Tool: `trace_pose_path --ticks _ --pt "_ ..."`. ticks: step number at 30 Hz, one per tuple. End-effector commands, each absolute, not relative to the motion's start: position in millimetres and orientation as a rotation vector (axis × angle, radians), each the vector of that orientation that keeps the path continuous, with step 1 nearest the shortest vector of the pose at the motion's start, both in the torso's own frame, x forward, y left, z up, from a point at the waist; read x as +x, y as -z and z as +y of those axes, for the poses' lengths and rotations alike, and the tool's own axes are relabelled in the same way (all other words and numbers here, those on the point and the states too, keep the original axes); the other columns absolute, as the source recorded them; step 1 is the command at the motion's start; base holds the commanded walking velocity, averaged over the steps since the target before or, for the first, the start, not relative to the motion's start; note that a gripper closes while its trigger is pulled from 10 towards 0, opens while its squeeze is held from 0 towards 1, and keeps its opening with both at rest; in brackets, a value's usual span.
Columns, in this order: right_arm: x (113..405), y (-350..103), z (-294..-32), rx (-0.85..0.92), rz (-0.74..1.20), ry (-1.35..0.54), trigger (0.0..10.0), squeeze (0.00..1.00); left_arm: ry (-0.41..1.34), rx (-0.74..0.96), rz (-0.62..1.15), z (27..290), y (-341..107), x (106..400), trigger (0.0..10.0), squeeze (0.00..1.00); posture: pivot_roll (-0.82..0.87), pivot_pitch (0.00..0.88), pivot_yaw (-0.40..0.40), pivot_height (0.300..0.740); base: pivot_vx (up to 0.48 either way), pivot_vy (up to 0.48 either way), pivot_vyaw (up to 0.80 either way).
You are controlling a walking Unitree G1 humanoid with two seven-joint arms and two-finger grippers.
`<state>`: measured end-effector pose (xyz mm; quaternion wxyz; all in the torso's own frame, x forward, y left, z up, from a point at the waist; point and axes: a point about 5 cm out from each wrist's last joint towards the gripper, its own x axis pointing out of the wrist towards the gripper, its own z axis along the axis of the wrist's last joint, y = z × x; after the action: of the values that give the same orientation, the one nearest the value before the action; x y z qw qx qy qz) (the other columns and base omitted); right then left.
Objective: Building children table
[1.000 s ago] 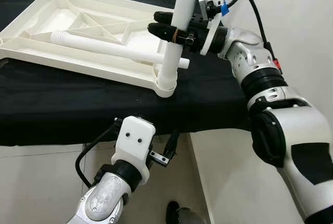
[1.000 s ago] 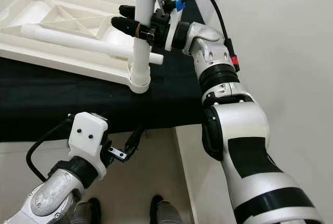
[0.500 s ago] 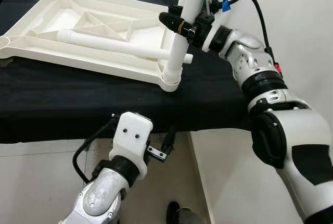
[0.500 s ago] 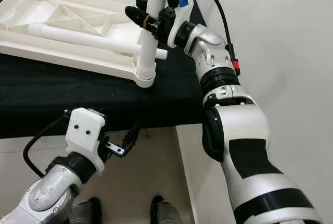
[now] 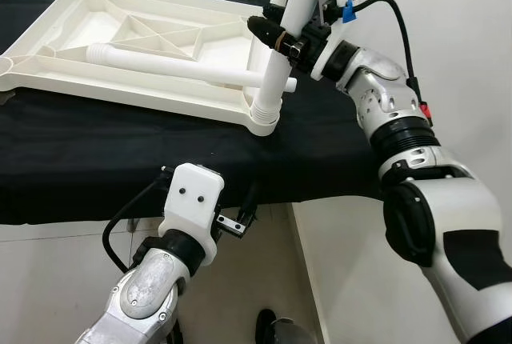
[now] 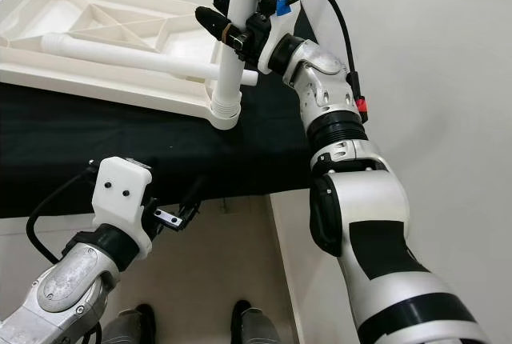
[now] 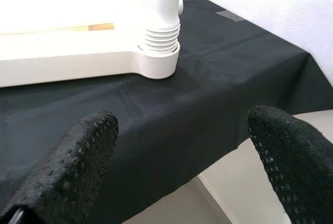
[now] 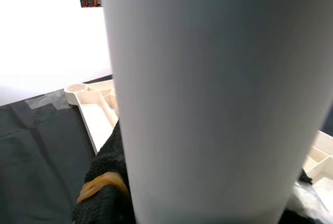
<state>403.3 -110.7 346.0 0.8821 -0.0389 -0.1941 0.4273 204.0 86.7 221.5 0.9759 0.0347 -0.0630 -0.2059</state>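
- The right end effector is clamping the white plastic tube leg, which is standing nearly upright in the corner socket of the upturned white plastic children's table.
- The left end effector is hanging with fingers apart below the black-draped tabletop.
- Since a second ago, the leg is leaning more.
- The left wrist view is showing the leg's ribbed base seated in the socket.
- A second white tube is lying inside the frame.

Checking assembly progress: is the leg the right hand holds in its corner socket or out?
In. The leg stands nearly upright, its threaded end seated in the tabletop's corner socket, right hand gripping it.
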Motion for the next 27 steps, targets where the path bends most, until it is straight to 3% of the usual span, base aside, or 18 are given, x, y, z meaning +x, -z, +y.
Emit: trace_pose_path --ticks 1,14,27 --pt "404.7 -334.6 -110.6 -0.110 -0.375 -0.868 10.0 0.00 0.418 0.084 -0.100 87.8 -217.0 203.5 10.0 0.00 0.09 0.318 -0.122 0.740 0.000 0.000 0.00" --pt "410.0 -317.0 -90.4 -0.156 -0.271 -0.790 10.0 0.00 0.398 0.096 -0.114 93.0 -220.6 208.2 10.0 0.00 0.08 0.320 -0.125 0.740 0.000 0.000 0.00" --pt "425.4 -310.5 -95.9 0.003 -0.128 -0.396 10.0 0.00 0.379 0.105 -0.127 96.7 -223.0 209.7 10.0 0.00 0.08 0.312 -0.131 0.740 0.000 0.000 0.00"
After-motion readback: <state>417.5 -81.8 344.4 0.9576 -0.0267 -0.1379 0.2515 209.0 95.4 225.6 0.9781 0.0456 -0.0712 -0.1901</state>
